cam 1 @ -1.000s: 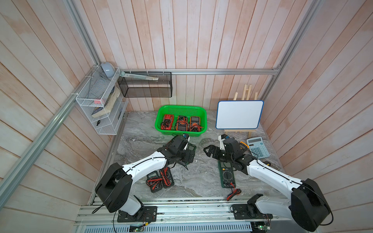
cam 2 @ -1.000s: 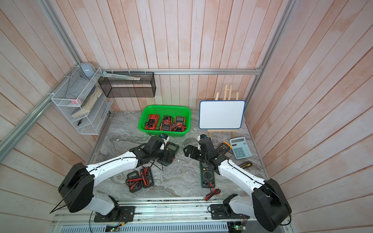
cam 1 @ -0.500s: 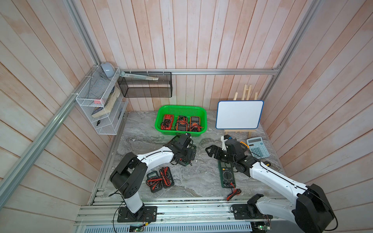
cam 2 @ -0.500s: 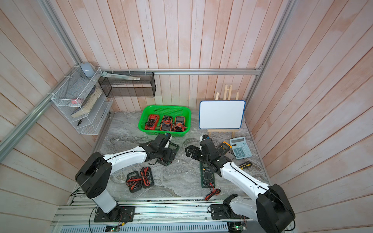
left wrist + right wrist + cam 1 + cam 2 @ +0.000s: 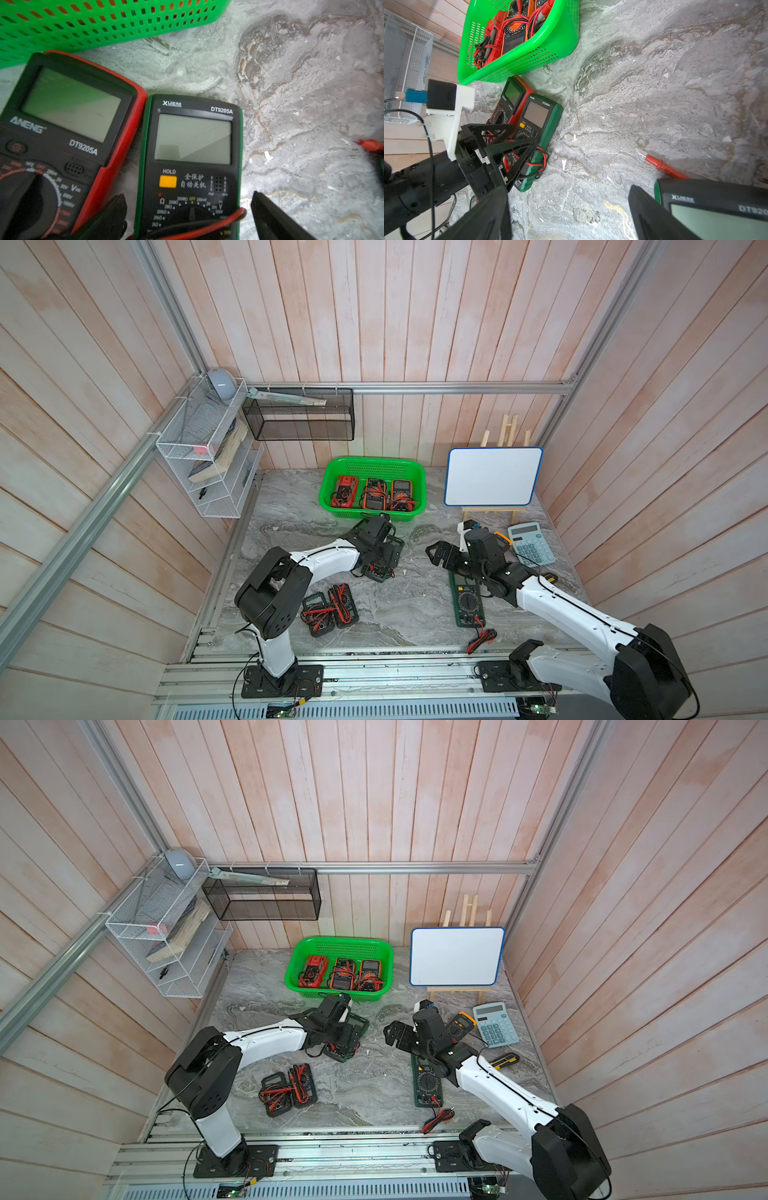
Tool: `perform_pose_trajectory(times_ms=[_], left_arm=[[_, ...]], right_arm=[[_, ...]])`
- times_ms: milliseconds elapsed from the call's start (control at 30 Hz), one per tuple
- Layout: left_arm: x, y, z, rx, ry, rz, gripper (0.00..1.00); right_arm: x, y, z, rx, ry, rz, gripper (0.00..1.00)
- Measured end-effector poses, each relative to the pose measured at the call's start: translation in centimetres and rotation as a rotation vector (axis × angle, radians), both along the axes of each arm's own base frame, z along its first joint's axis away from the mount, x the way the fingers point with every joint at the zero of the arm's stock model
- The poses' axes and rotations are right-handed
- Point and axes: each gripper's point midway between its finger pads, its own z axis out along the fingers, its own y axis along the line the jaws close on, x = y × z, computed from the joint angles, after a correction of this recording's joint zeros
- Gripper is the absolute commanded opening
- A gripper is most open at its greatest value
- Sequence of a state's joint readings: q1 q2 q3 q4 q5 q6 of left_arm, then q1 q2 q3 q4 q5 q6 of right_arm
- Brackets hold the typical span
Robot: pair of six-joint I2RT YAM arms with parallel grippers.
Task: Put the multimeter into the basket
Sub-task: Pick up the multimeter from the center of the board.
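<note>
Multimeter [image 5: 193,137] lies flat about mid-table on the grey marble top [image 5: 415,605], farther out than the pair of small black meters [image 5: 328,610] by the left arm's base. It has a dark green shell, a black face, a blank grey screen, an orange HOLD button and a rotary dial. Red and black leads are wound round its lower half. The left gripper [image 5: 188,195] is spread fully wide, with one finger on each side of that lower half. Whether the fingers touch the shell I cannot tell. Close against the multimeter's side lies a red-cased meter [image 5: 68,108]. At similar depth the right gripper [image 5: 568,189] hangs wide open and empty above bare marble, just beside the top end of a long green meter [image 5: 716,207]. Beyond, just past the red-cased meter, the bright green perforated basket [image 5: 374,460] stands near the back wall, holding three more meters [image 5: 374,497] side by side.
</note>
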State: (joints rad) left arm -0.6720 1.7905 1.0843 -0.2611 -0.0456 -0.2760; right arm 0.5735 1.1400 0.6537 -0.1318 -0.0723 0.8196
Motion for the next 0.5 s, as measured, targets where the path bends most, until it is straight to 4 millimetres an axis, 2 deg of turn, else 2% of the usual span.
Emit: perform_pose_trajectory(times_ms=[267, 500], left_arm=[[-1.0, -1.9, -0.3, -0.003, 0.013, -0.054, 1.00], [-0.7, -2.9, -1.9, 0.038, 0.027, -0.062, 1.00]], right_arm=[[0.1, -0.2, -0.2, -0.014, 0.000, -0.006, 0.98], [0.2, -0.3, -0.4, -0.028, -0.003, 0.001, 0.98]])
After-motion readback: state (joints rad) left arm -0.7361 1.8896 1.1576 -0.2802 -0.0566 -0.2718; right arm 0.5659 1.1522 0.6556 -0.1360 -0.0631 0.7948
